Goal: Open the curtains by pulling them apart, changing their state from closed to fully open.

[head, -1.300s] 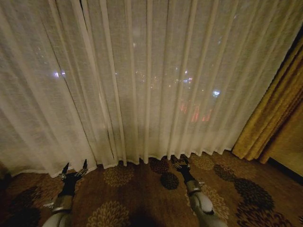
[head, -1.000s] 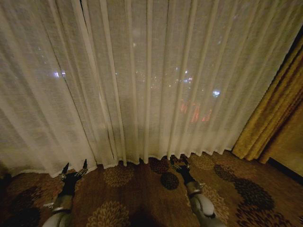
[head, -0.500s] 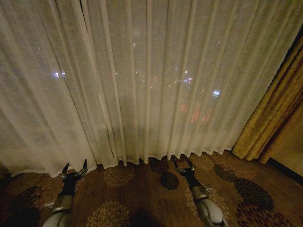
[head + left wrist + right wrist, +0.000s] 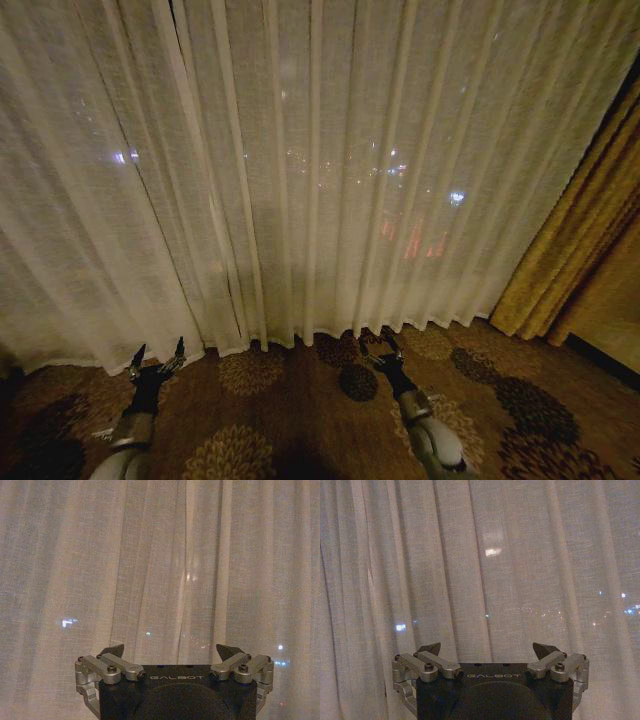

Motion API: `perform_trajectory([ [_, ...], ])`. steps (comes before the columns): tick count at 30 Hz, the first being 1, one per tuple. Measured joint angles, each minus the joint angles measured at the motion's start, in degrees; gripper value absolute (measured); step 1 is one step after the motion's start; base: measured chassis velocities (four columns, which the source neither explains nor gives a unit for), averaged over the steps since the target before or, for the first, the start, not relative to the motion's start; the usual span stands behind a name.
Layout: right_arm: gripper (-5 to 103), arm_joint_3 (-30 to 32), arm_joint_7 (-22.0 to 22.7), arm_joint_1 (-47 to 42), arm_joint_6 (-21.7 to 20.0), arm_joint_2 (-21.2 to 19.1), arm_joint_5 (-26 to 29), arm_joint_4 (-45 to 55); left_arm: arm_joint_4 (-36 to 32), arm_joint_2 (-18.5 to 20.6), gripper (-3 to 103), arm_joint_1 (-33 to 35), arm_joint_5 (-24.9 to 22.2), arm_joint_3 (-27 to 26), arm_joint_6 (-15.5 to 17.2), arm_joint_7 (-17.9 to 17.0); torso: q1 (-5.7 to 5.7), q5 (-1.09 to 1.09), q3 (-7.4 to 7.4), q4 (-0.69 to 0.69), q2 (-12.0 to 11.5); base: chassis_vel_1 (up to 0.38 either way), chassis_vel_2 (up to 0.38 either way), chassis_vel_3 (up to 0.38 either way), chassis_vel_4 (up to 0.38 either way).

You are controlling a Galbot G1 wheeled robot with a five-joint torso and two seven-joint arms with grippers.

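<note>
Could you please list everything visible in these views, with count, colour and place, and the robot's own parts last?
sheer curtains: two panels, cream-white, drawn shut across the window, hems at the floor, meeting left of centre.
city lights: several, white and red, glowing through the fabric.
drapes: one bunch, golden-yellow, hanging at the right edge.
carpet: one, brown with floral medallions, along the bottom.
left end effector: one, black and silver, open, low at left, short of the hem.
right end effector: one, black and silver, open, low at centre-right near the hem.
</note>
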Motion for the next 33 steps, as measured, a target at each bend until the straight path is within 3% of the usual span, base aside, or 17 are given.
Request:
perform_trajectory([
  [16,100,-0.4,-1.3,-0.1,0.6,0.1,0.1,-0.6,0.0,0.0,100,0.0,0.0,0.0,0.0,0.0,-0.02,0.0,0.0,-0.01,0.0,-0.169,0.145,0.163,-0.148],
  [33,100,-1.7,-2.7,-0.6,1.4,0.8,-1.2,-0.8,0.0,0.0,100,0.0,0.0,0.0,0.0,0.0,0.01,0.0,0.0,-0.02,0.0,-0.342,0.338,0.335,-0.349],
])
